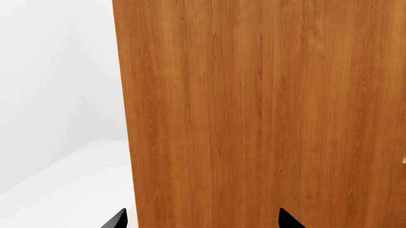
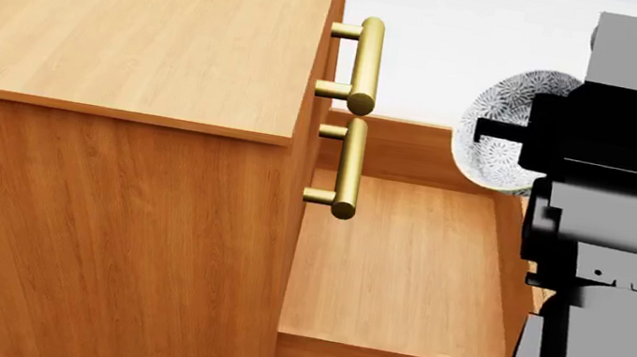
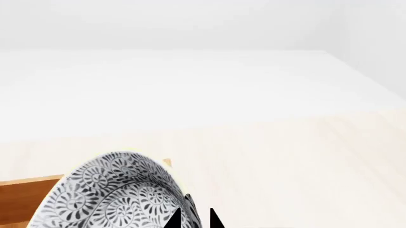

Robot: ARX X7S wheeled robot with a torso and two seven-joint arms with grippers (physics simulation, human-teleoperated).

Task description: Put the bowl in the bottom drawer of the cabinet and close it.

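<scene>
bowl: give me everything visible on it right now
The bowl is white with a dense blue-grey leafy pattern, ceramic-looking. It is tipped on edge, held above the far end of the open bottom drawer, not resting in it. The right gripper pinches its rim, a fingertip on each side of the wall. In the head view the right arm hides part of it.

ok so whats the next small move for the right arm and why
Probably lower the bowl into the bottom drawer before releasing. The right gripper holds it by the rim, tilted on edge above the drawer's far corner, and the drawer stands pulled open with a bare floor.
</scene>
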